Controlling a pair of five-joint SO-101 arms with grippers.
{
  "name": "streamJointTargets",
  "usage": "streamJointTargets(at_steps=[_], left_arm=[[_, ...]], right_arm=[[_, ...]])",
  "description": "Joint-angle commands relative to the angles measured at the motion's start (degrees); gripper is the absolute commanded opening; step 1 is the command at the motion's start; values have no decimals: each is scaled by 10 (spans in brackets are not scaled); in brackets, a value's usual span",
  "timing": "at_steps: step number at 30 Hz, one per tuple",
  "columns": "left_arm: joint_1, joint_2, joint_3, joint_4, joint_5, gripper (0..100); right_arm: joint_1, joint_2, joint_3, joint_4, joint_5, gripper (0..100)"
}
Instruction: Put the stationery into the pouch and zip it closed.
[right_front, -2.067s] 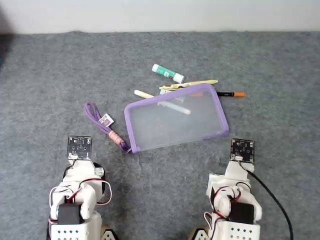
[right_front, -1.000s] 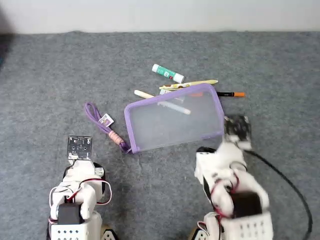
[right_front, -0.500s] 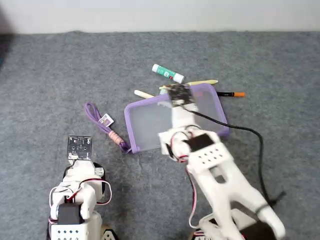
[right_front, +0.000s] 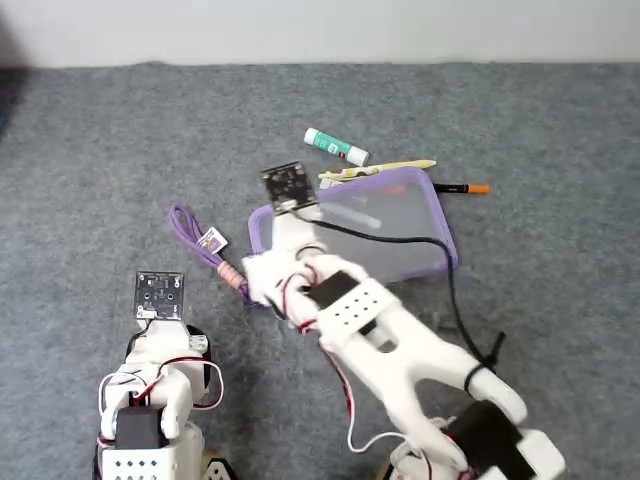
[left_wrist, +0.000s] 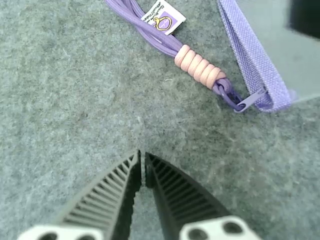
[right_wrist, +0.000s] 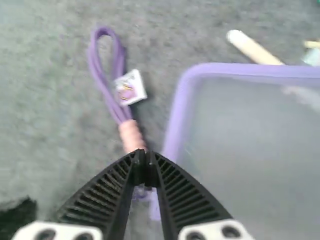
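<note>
A translucent pouch (right_front: 400, 235) with purple edging lies in the middle of the grey mat. Its purple cord (right_front: 188, 228) with pink beads (right_front: 232, 272) trails off the left corner. A green-and-white glue stick (right_front: 336, 147), a yellow item (right_front: 385, 167) and an orange-capped pen (right_front: 464, 188) lie along the pouch's far edge. My right arm (right_front: 340, 300) stretches over the pouch's left end. Its gripper (right_wrist: 145, 161) is shut and empty, over the pouch's left edge (right_wrist: 175, 115) beside the beads (right_wrist: 131, 135). My left gripper (left_wrist: 143, 161) is shut and empty, short of the zipper pull (left_wrist: 246, 102).
A cream stick (right_wrist: 252, 47) lies past the pouch's far left corner. A small white tag (right_front: 212, 240) hangs on the cord. The right arm's black cable (right_front: 440, 260) drapes across the pouch. Bare mat lies to the left and right.
My right arm swung from its rest at the lower right out over the pouch, then leftward to the pouch's left end. The left arm and the objects stayed put.
</note>
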Motion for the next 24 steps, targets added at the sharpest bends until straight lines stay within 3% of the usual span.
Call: streamJointTargets(at_steps=[1,8,16,24], left_arm=[[-3,-7,-5,3,3,15],[-3,-7,-5,3,3,15],[-3,-7,-5,3,3,15],[-3,-7,-5,3,3,15]], right_arm=[[-20,31,-56,-29,-32,8],[-17,189,-141,13,-31,8],[17,256,-215,204,-29,8],[119,256,-246,370,126,8]])
